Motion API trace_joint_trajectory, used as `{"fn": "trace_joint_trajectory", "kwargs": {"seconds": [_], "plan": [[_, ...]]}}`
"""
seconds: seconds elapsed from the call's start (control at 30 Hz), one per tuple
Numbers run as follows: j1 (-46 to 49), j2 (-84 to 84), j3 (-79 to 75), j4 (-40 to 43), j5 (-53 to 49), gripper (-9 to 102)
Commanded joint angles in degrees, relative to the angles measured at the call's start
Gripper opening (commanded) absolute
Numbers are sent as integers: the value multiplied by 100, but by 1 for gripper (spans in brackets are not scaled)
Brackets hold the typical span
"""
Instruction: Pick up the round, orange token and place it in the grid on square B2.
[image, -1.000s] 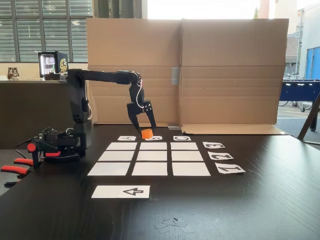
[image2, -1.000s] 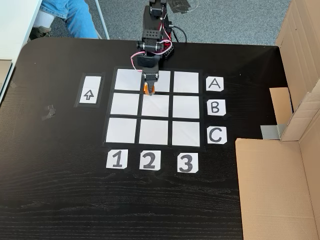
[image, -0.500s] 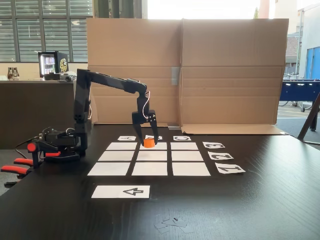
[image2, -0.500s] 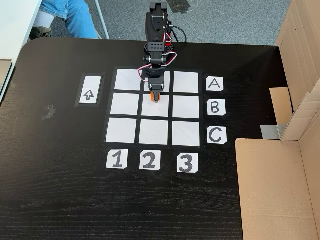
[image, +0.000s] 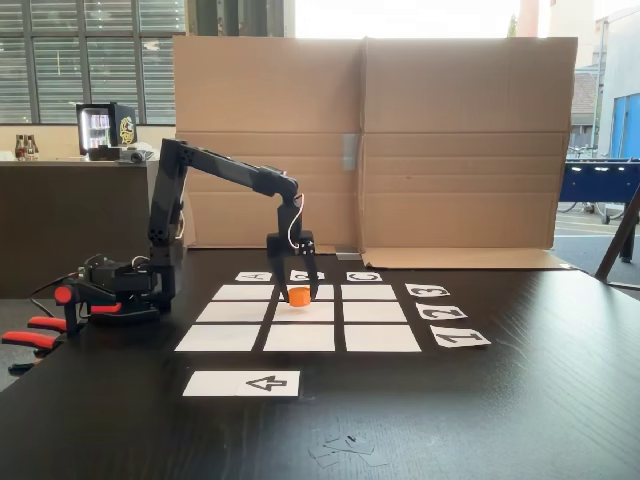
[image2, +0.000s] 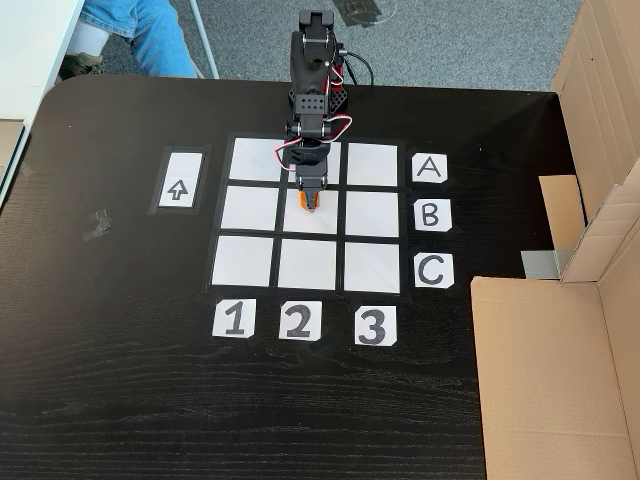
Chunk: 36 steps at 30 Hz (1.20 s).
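Note:
The small orange token (image: 298, 296) (image2: 310, 204) is held between the black fingers of my gripper (image: 299, 294) (image2: 310, 205), which is shut on it. The gripper points straight down over the grid (image: 232, 337) (image2: 243, 262) of nine white paper rectangles. In both fixed views the token hangs low over square B2 (image: 310, 314) (image2: 326, 223), the centre piece, towards the edge nearest the arm's base. I cannot tell whether the token touches the paper.
Cards A, B, C (image2: 430, 215) and 1, 2, 3 (image2: 299, 321) border the grid. A long arrow card (image: 242, 383) (image2: 178, 190) lies beside it. Cardboard walls (image: 370, 140) (image2: 545, 380) stand along one side. A second arm with orange handles (image: 90, 295) and a person's leg (image2: 140, 30) are nearby.
The arm has stretched out from its base and come down, carrying the token from the row next to the base to low over the centre square. The gripper has stayed shut on it.

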Motion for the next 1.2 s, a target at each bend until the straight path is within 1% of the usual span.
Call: {"fn": "trace_joint_trajectory", "kwargs": {"seconds": [0.0,0.1,0.2,0.27,0.4,0.5,0.53,0.57,0.6,0.67,0.87,0.97,1.07,1.17], "plan": [[114,-26,-105,-79,44,-1],[123,-79,-62,-123,44,0],[167,-70,-62,-132,44,10],[176,-62,-44,-141,44,24],[176,-35,53,-176,44,34],[193,-9,220,-378,44,42],[185,18,290,-457,44,50],[185,35,325,-492,44,54],[193,97,378,-519,44,56],[211,334,659,-686,44,58],[-9,1538,1828,-923,167,58],[-18,2206,2514,-1195,229,58],[220,3050,3120,-1433,229,58],[765,4025,3604,-1582,396,58]]}}
